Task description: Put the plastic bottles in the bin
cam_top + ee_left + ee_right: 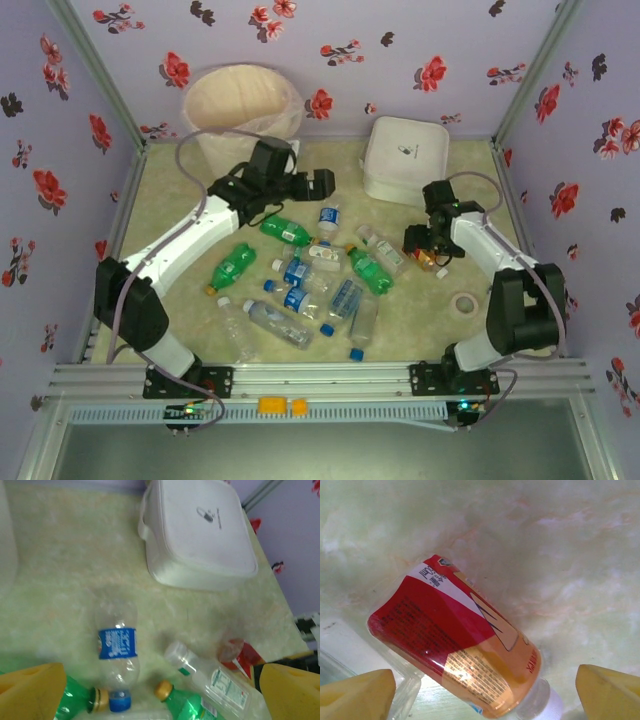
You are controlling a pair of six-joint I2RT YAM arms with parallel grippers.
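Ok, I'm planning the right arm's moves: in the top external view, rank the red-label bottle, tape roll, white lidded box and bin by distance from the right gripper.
From the right gripper:
1. red-label bottle, right under it, between its fingers.
2. tape roll, toward the arm's base, and white lidded box, behind: too close to call.
3. bin, far back-left corner.

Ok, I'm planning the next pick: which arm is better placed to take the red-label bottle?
Right, most likely. The right pincer is open on either side of the red-label bottle, while the left pincer, also open, hangs over a blue-label bottle further left.
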